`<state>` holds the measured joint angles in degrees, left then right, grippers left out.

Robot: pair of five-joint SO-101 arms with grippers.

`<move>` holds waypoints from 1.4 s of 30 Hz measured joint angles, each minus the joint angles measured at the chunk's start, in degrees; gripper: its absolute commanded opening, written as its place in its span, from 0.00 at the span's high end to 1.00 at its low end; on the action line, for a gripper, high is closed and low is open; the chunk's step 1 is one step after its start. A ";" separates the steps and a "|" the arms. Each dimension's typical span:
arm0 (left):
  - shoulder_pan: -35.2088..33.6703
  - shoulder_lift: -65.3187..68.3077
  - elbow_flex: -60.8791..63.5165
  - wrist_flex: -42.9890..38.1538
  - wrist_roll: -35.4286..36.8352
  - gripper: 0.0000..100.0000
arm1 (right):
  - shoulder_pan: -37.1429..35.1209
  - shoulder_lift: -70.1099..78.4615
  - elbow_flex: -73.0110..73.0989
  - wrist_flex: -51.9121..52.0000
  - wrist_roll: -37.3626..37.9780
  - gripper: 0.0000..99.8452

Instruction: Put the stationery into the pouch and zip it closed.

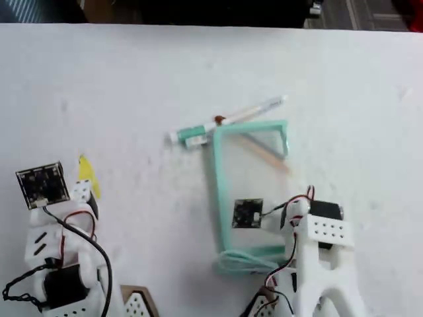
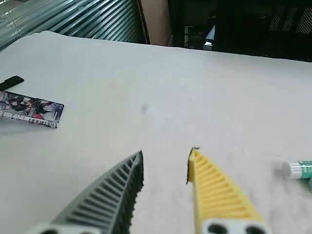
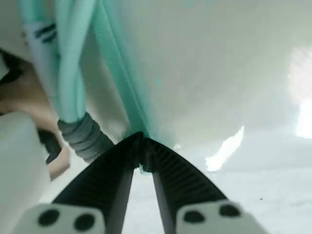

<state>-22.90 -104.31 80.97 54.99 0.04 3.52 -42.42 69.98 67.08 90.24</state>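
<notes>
A clear pouch [image 1: 254, 178] with a mint-green rim lies in the middle of the table. A white and green pen [image 1: 225, 123] lies on the table along the pouch's far end, and its tip [image 2: 297, 168] shows in the left wrist view. A beige pencil [image 1: 264, 150] lies slanted at the pouch's far end; I cannot tell if it is wholly inside. My right gripper [image 3: 144, 148] is shut on the pouch's mint edge [image 3: 122, 92] at its near end, beside a mint cord loop [image 3: 68, 73]. My left gripper [image 2: 165, 158] hovers open over bare table, left of the pouch.
A printed card [image 2: 29, 109] lies on the table, off to one side of the left gripper. The right arm [image 1: 317, 231] stands over the pouch's near right corner. The white table [image 1: 132, 79] reaches back to a dark far edge.
</notes>
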 measured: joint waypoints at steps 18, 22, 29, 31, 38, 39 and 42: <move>0.00 0.00 0.00 0.00 0.00 0.83 | -30.51 0.09 -6.86 -0.18 -22.51 0.96; 0.00 0.00 0.00 0.00 0.00 0.83 | -33.85 0.09 -14.33 9.32 -24.09 0.83; 0.00 0.00 0.00 0.00 0.00 0.83 | -47.47 0.09 -19.78 28.04 -24.09 0.82; 0.00 0.00 0.00 0.00 0.00 0.83 | -50.46 0.09 -17.76 28.40 -24.26 0.82; 0.00 0.00 0.00 0.00 0.00 0.83 | -52.57 0.09 -10.20 21.19 -24.70 0.77; 0.00 0.00 0.00 0.00 0.00 0.83 | -52.57 0.09 -10.11 21.01 -24.79 0.76; 0.00 0.00 0.00 0.00 0.00 0.83 | -52.48 0.09 -9.67 20.57 -26.29 0.77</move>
<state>-22.90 -104.31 80.97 54.99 0.04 -48.97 -42.33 60.31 87.65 63.96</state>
